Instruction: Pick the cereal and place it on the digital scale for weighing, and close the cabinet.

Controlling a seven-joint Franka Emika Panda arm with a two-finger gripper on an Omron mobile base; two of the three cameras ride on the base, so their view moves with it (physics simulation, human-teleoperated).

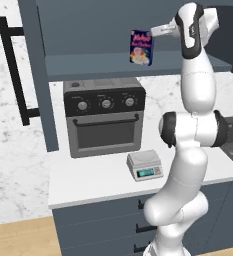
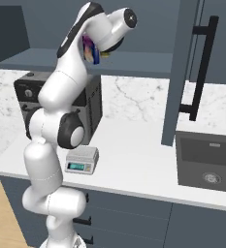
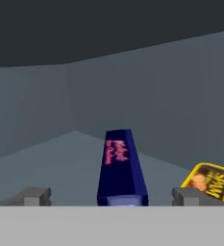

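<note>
Two fingertips of the claw (image 3: 111, 196) stand wide apart, the cereal (image 3: 119, 166) between them, seemingly ungripped, in the open cabinet (image 1: 38, 75) beside a yellow tin (image 3: 209, 181). Below, the digital scale (image 1: 145, 165) sits on the worktop (image 1: 95, 182).

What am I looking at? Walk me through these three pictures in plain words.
This is a computer-rendered kitchen with a white robot arm on a driving base. Two pictures come from cameras on the base, behind the arm to its left and right. The third looks out along its hand.

On the counter stand a black toaster oven and a small grey digital scale; a sink lies further along.

The arm reaches into the open cabinet. Its gripper is open, with one finger on each side of the blue cereal box, so nothing is held. A yellow tin lies beside the box.
</note>
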